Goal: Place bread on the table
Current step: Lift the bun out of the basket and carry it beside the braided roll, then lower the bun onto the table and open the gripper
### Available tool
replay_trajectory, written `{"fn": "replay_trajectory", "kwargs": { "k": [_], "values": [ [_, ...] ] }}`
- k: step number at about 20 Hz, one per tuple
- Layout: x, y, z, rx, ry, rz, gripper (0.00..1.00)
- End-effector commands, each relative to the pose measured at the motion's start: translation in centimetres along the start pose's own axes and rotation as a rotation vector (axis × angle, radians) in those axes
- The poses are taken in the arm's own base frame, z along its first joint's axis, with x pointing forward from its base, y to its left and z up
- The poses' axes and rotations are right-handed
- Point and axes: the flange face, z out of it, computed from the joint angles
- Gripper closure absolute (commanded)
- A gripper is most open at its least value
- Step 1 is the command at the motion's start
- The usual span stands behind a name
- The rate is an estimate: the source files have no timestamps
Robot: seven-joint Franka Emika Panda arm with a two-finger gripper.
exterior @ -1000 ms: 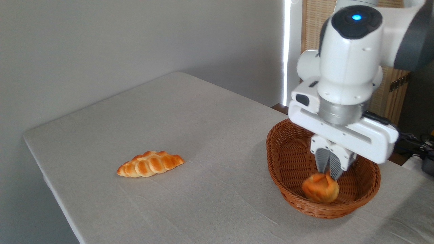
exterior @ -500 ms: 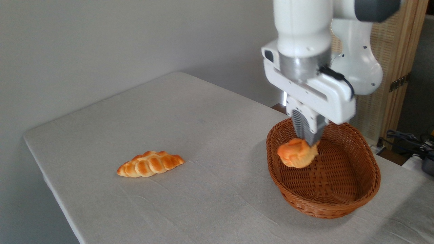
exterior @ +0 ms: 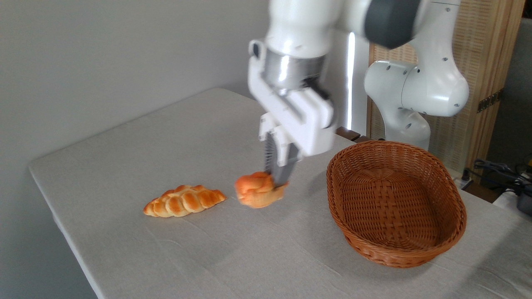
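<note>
Orange bun [exterior: 258, 190] pinched in the claw [exterior: 277, 182]: lower gently onto bare tabletop [exterior: 166, 137], clear of braided loaf [exterior: 183, 200], then release.

Soft, even daylight fills the scene, with a bright overexposed strip of window [exterior: 351, 79] behind the arm [exterior: 299, 25]. The arm, the gripper [exterior: 277, 176] and the bread [exterior: 258, 190] are smeared by motion blur. The basket [exterior: 395, 203] and the table [exterior: 166, 137] are sharp, with faint shadows.
</note>
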Motion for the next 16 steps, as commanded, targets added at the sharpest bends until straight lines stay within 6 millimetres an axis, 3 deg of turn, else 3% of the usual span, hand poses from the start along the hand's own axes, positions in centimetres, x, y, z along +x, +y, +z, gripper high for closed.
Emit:
{"fn": "replay_trajectory", "kwargs": {
  "k": [1, 3, 6, 11, 16],
  "values": [
    [5.6, -2.0, 4.1, -0.057, 0.029, 0.033, 0.98],
    [7.7, -2.2, 6.1, -0.084, 0.045, -0.017, 0.66],
    [8.4, -2.5, 6.9, -0.061, 0.045, -0.047, 0.23],
    [8.4, -3.1, 8.6, -0.064, 0.036, -0.04, 0.03],
    [8.5, -3.3, 8.8, -0.061, 0.04, -0.044, 0.0]
  ]
}}
